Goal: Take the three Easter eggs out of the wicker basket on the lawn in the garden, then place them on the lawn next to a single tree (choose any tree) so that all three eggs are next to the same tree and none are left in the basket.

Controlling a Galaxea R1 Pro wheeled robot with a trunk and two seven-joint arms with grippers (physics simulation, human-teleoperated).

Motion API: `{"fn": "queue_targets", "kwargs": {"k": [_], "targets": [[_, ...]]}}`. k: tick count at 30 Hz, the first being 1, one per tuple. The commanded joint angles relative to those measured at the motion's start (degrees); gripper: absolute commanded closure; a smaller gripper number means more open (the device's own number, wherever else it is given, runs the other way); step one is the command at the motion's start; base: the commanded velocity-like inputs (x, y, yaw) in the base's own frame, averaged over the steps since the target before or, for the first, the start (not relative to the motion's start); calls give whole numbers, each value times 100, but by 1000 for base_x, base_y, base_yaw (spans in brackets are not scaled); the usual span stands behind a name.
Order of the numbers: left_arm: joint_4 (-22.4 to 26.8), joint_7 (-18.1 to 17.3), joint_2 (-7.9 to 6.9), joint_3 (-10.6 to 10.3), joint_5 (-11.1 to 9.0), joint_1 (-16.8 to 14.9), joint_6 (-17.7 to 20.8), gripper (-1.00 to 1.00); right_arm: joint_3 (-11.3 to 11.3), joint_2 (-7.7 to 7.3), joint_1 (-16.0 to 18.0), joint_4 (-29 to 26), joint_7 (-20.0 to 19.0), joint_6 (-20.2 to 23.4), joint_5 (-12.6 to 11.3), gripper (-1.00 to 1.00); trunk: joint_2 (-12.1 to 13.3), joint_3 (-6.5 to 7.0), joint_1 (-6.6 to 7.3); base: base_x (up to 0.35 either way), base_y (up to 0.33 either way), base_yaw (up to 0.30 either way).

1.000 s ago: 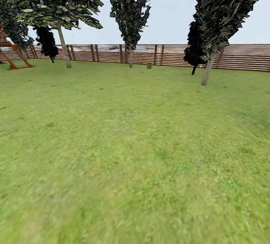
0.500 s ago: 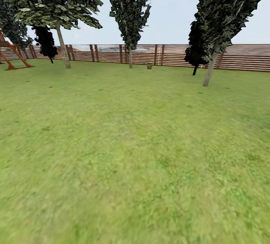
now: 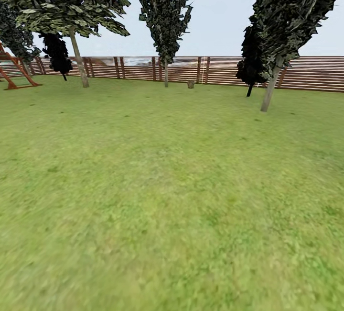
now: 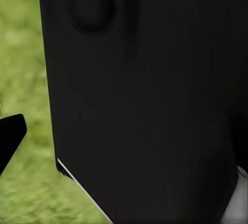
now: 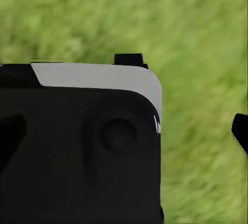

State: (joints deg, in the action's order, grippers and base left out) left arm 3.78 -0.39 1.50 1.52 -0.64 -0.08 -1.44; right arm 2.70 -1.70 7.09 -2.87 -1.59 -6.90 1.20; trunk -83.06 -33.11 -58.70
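Observation:
The lawn (image 3: 172, 196) stretches wide and green in the head view. Pale-trunked trees stand ahead: one at the left (image 3: 79, 57), one in the middle by the fence (image 3: 166, 72), one at the right (image 3: 268, 92). A small brown object (image 3: 190, 83) sits far off by the fence, too small to tell whether it is the wicker basket. The eggs are out of view. In the left wrist view one black fingertip (image 4: 11, 136) of my left gripper (image 4: 124, 136) shows over grass. A fingertip (image 5: 240, 131) of my right gripper (image 5: 124, 133) shows at the edge; both stand wide and empty.
A brown slat fence (image 3: 306, 72) rings the garden at the back. Part of a wooden playset (image 3: 14, 74) stands at the far left. Dark shrubs-like trees (image 3: 58, 52) (image 3: 249, 64) stand by the fence. Black robot body (image 4: 150, 100) blocks much of both wrist views.
The whole head view has shifted slightly: trees spread outward and the playset slid left, so the camera moved forward. Nothing on the lawn moved.

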Motion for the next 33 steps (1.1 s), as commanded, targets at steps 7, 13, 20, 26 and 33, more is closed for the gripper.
{"fn": "queue_targets", "kwargs": {"k": [7,13,20,26,33], "targets": [[0,-3,2,15,-7,-1,-14,-100,29,-3,3,6,-15,-22,12,-100,-2,-5,-3,332,0,0],[0,-5,2,15,-7,-1,-14,-100,29,0,3,6,-17,-21,12,-100,-2,-5,-3,332,0,0],[-1,-5,0,15,-7,-1,-14,-100,30,-5,3,6,-17,-21,12,-100,-2,-5,-3,332,0,0],[-8,-5,1,15,-7,-1,-14,-100,29,-2,3,6,-17,-21,12,-100,-2,-5,-3,332,0,0],[-17,-5,-1,7,-7,-1,-6,-100,29,-3,3,6,-16,-20,12,-100,-2,-5,-3,334,0,0]]}}
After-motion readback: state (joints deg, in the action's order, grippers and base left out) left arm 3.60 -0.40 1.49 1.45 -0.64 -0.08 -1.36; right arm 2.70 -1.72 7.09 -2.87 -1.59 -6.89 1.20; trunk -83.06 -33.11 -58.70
